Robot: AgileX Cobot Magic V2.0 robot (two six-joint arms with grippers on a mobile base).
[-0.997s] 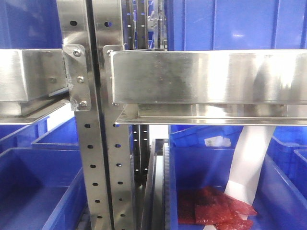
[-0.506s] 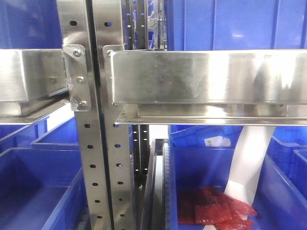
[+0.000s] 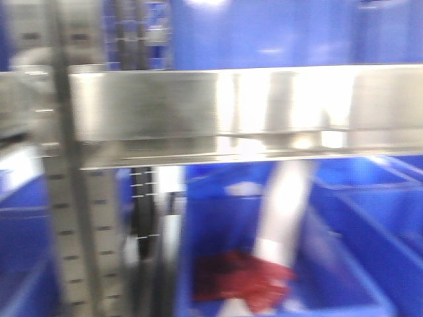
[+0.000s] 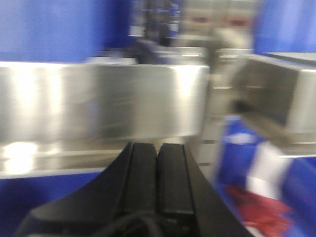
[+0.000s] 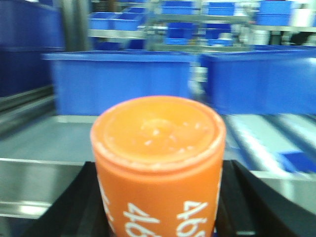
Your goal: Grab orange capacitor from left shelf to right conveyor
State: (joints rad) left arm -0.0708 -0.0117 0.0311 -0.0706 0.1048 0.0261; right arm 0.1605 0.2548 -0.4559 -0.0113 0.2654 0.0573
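Observation:
In the right wrist view my right gripper (image 5: 158, 197) is shut on the orange capacitor (image 5: 158, 163), which stands upright between the black fingers (image 5: 74, 202) with white "46.." print showing and its flat top facing the camera. In the left wrist view my left gripper (image 4: 157, 163) is shut and empty, its two black pads pressed together just in front of a steel beam of the left shelf (image 4: 98, 103). The shelf beam also fills the front view (image 3: 218, 109), which is blurred. The right conveyor is out of view.
Blue bins (image 5: 123, 81) stand behind the capacitor on a steel roller track (image 5: 266, 138). In the front view a blue bin (image 3: 330, 264) under the beam holds red packets (image 3: 244, 277) and a white strip (image 3: 284, 211). A perforated steel upright (image 3: 66, 231) stands at left.
The front view has swung to the right: the shelf uprights and beam have slid left in the frame and the picture has become motion-blurred.

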